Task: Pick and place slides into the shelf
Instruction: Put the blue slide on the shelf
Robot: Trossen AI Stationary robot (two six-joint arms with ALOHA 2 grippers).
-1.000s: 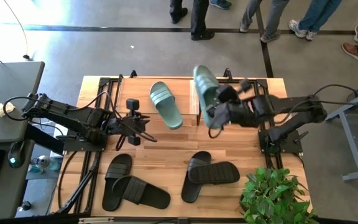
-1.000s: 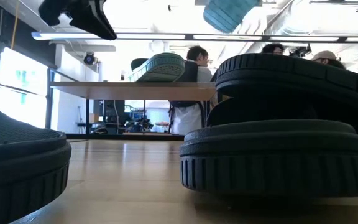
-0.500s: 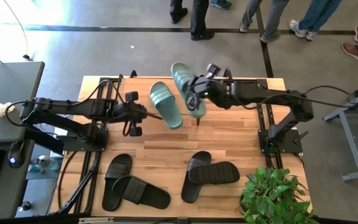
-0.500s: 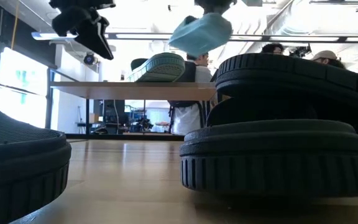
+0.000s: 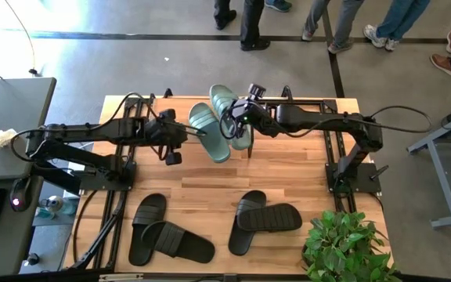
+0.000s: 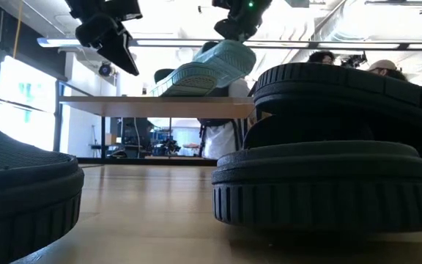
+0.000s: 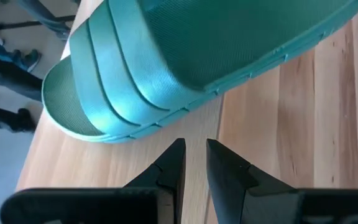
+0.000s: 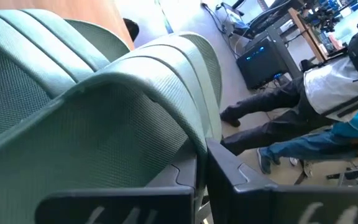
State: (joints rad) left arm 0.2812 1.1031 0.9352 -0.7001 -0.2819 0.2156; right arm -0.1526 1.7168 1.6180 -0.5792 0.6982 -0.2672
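One sage-green slide point(image 5: 210, 135) lies on the shelf's plank top point(image 6: 108, 107) at the table's far side; it also shows in the left wrist view point(image 7: 185, 56). My right gripper point(image 5: 239, 117) is shut on the second green slide point(image 5: 224, 106), just right of the first and tilted in the low view point(image 6: 222, 62). My left gripper point(image 5: 185, 135) hovers slightly open and empty, just left of the lying slide. Two black pairs point(image 5: 167, 233) point(image 5: 263, 219) lie on the near tabletop. My right gripper holds the second green slide at its ribbed strap point(image 8: 185, 112), coming from the table's right. The slide itself hides the place of contact. The slide is tilted, one end higher point(image 6: 237, 51), its lower end by the lying slide; whether they touch I cannot tell.
A potted plant point(image 5: 343, 247) stands at the near right corner. Black arm frames point(image 5: 343, 176) stand at both table sides. Several people stand on the floor beyond the far edge point(image 5: 249, 23). Bare wood lies between the shelf and the black slides.
My right gripper has carried the green slide toward the table's left and down, to just right of the lying slide. My left gripper has moved toward the far edge, up to the lying slide's left side.
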